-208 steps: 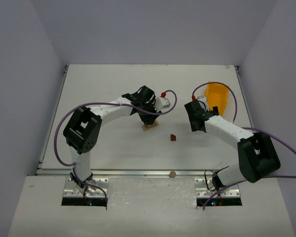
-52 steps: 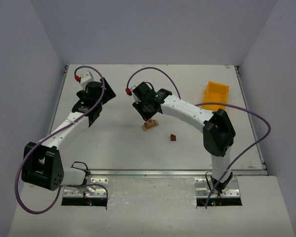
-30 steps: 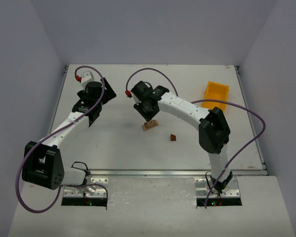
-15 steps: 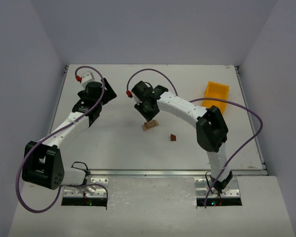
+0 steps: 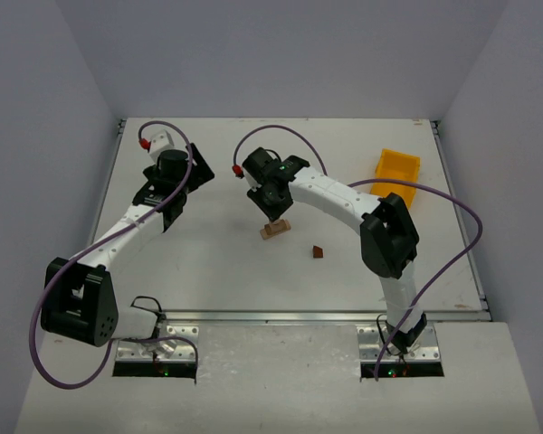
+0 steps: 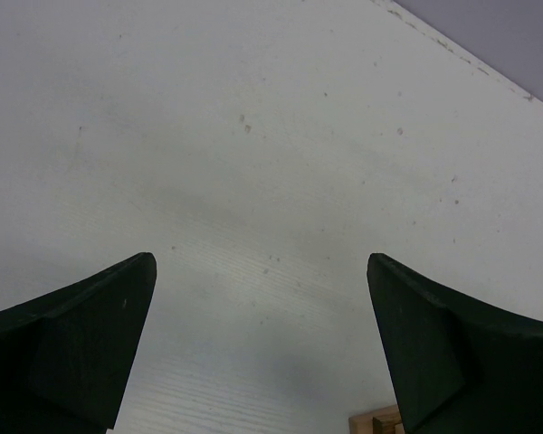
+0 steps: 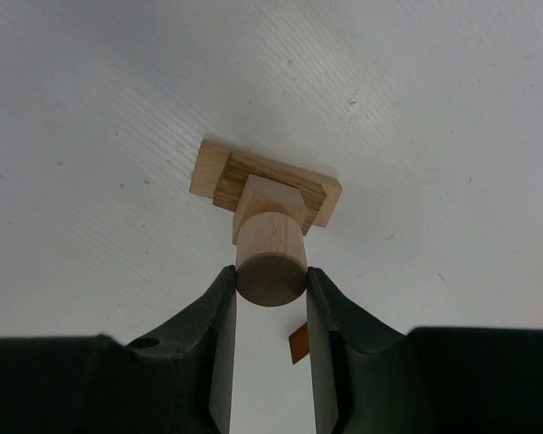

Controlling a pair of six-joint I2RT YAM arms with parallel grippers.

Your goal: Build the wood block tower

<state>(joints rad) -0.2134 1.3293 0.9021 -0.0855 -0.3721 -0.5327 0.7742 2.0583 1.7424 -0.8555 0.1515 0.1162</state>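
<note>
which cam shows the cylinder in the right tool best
Right wrist: the cylinder sits centre frame, clamped in the right tool over the block and plank. In the top view the tool hides it. The left wrist view shows only a wood corner at its bottom edge, no cylinder.

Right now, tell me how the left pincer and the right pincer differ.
The left pincer is open and empty; the right pincer is shut on a pale wooden cylinder. The left pincer faces mostly bare table; the right pincer sits over the base plank and small block. Both have dark fingers.
</note>
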